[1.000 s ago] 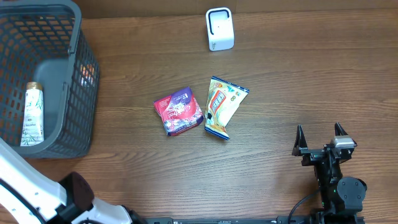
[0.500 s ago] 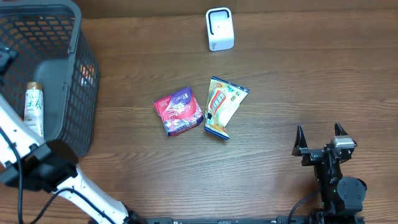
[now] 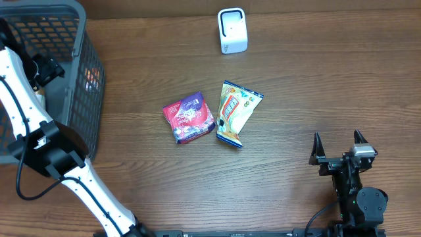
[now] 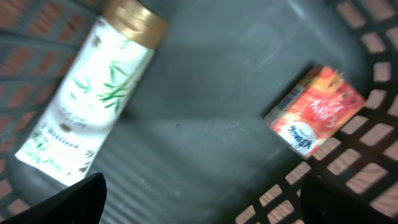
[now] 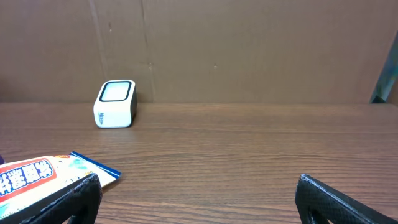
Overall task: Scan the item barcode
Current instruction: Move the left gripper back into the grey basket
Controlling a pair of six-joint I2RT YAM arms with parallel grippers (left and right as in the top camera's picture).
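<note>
My left gripper (image 3: 45,68) hangs open inside the dark mesh basket (image 3: 89,112), with nothing between its fingers. In the left wrist view the left gripper (image 4: 202,202) hovers over the basket floor, between a white tube with a gold cap (image 4: 93,99) and a red-orange packet (image 4: 316,118). The white scanner (image 3: 232,31) stands at the table's far edge, also in the right wrist view as the scanner (image 5: 115,104). My right gripper (image 3: 338,146) rests open and empty at the front right.
A red-purple packet (image 3: 189,117) and a yellow-blue packet (image 3: 237,110) lie side by side mid-table. The yellow-blue packet (image 5: 43,174) shows left of my right gripper (image 5: 199,196). A brown board closes off the back.
The left arm has swung up from the front left corner and over the basket's rim, bringing its gripper down inside the basket. The right arm has not moved.
</note>
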